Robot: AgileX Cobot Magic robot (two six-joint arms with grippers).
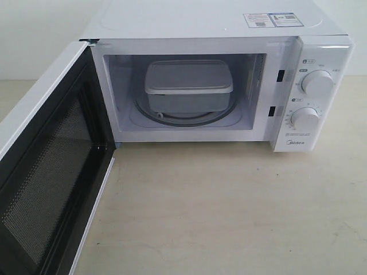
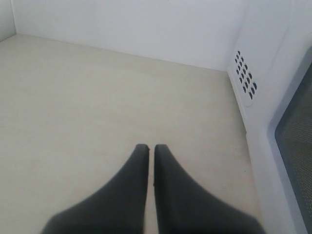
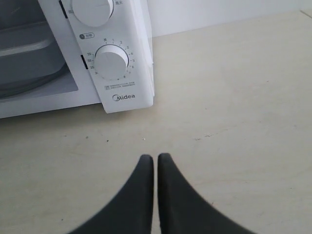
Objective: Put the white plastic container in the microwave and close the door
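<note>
Translucent-white rectangular container (image 1: 188, 87), rimmed lid, rounded corners

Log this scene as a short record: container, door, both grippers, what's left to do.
container: inside the microwave, on the turntable, lid on
door: wide open, swung to the left
left gripper: shut, empty, above the table beside the microwave's vented side
right gripper: shut, empty, above the table in front of the knob panel
left to do: close the door
</note>
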